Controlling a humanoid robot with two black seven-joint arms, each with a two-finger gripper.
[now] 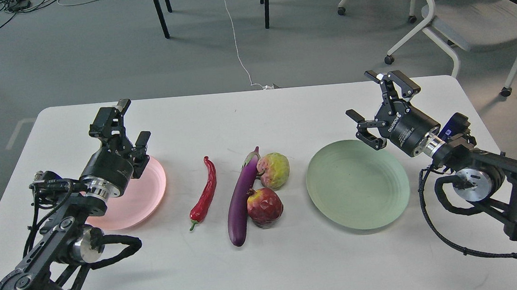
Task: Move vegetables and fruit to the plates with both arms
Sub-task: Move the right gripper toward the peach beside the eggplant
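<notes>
White table (295, 262): nothing moved yet. Both plates, pink (143, 200) and green (358, 185), are bare. Left gripper (125, 125) and right gripper (378, 108) are spread, empty; descent onto chili (205, 193) and pomegranate (264, 206) is judged next.

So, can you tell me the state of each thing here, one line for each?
Left tool: open, empty, above the pink plate's far edge.
Right tool: open, empty, beside the green plate.
Pink plate: empty.
Green plate: empty.
Chili: on the table.
Eggplant: on the table, touching both fruits.
Pomegranate: on the table.
Bumpy fruit: on the table.
</notes>
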